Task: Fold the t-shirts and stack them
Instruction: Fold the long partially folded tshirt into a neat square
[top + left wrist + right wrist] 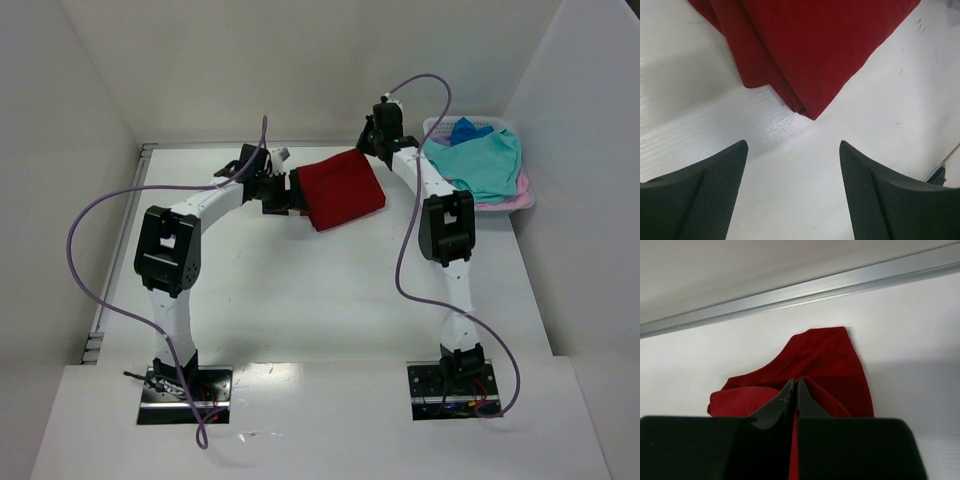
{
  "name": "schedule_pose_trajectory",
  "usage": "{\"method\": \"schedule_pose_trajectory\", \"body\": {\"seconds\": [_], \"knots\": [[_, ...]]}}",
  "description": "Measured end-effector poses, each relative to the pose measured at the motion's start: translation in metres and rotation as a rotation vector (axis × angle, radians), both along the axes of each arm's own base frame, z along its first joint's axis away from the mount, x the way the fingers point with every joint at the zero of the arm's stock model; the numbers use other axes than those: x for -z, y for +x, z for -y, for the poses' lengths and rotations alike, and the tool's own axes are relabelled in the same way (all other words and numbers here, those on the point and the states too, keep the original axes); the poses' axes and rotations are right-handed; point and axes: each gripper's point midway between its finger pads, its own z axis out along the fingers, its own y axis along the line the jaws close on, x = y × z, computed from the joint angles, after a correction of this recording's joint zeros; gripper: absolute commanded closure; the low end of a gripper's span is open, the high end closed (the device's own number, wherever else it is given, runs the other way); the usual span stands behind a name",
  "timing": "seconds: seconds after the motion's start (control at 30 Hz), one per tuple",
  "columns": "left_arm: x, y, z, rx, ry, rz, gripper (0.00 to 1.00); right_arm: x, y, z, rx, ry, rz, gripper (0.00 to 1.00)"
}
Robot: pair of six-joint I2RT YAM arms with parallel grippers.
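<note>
The dark red t-shirt [343, 190] lies folded into a thick rectangle at the back middle of the table. My left gripper [290, 192] is open and empty just off its left edge; in the left wrist view the left gripper [792, 145] hovers over bare table short of the shirt's folded corner [810, 45]. My right gripper [372, 148] is at the shirt's far right corner. In the right wrist view the right gripper [796, 382] is shut on a pinched-up fold of the red cloth [825, 360]. Teal [485, 160], blue [467, 130] and pink [500, 203] shirts lie in the basket.
The pale slotted laundry basket [430, 125] stands at the back right, against the right wall. White walls close in the table [300, 290] on three sides. A metal rail [815, 287] runs along the back edge. Purple cables loop off both arms.
</note>
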Motion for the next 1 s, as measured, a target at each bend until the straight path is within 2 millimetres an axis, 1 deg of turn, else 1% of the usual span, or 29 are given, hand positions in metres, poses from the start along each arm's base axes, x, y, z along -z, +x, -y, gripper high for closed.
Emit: {"method": "schedule_pose_trajectory", "body": {"seconds": [0.07, 0.17, 0.3, 0.37, 0.4, 0.5, 0.53, 0.63, 0.67, 0.73, 0.8, 0.87, 0.9, 1.0], "knots": [[0.001, -0.001, 0.0, 0.0, 0.001, -0.003, 0.18, 0.009, 0.005, -0.002, -0.004, 0.001, -0.006, 0.93], [0.002, -0.001, -0.001, -0.001, 0.002, -0.006, 0.18, 0.03, 0.011, -0.005, -0.011, -0.005, -0.029, 0.9], [0.005, -0.004, -0.001, 0.0, 0.005, -0.013, 0.18, 0.058, 0.012, -0.005, -0.014, -0.015, -0.074, 0.9], [0.008, -0.006, -0.002, 0.001, 0.007, -0.021, 0.18, 0.067, 0.013, -0.006, -0.018, -0.018, -0.087, 0.87], [0.01, -0.007, -0.003, 0.0, 0.009, -0.026, 0.18, 0.069, 0.015, -0.007, -0.021, -0.018, -0.088, 0.85], [0.013, -0.01, -0.006, -0.004, 0.012, -0.036, 0.18, 0.069, 0.024, -0.01, -0.029, -0.018, -0.074, 0.62], [0.013, -0.01, -0.007, -0.005, 0.013, -0.037, 0.18, 0.068, 0.026, -0.011, -0.03, -0.02, -0.071, 0.45], [0.012, -0.011, -0.009, -0.009, 0.012, -0.035, 0.17, 0.06, 0.033, -0.011, -0.033, -0.023, -0.049, 0.36], [0.01, -0.01, -0.009, -0.009, 0.011, -0.032, 0.17, 0.058, 0.033, -0.011, -0.033, -0.024, -0.045, 0.3], [0.008, -0.01, -0.009, -0.01, 0.01, -0.028, 0.17, 0.053, 0.036, -0.009, -0.024, -0.027, -0.034, 0.26], [0.005, -0.01, -0.009, -0.01, 0.008, -0.022, 0.16, 0.05, 0.037, -0.005, -0.016, -0.03, -0.03, 0.25], [0.002, -0.01, -0.009, -0.01, 0.005, -0.015, 0.14, 0.052, 0.036, -0.002, -0.01, -0.034, -0.039, 0.23], [0.001, -0.01, -0.009, -0.01, 0.003, -0.012, 0.14, 0.054, 0.035, 0.0, -0.007, -0.037, -0.047, 0.21], [-0.003, -0.008, -0.008, -0.009, -0.005, -0.002, 0.13, 0.06, 0.028, 0.006, 0.001, -0.046, -0.077, 0.21]]}}
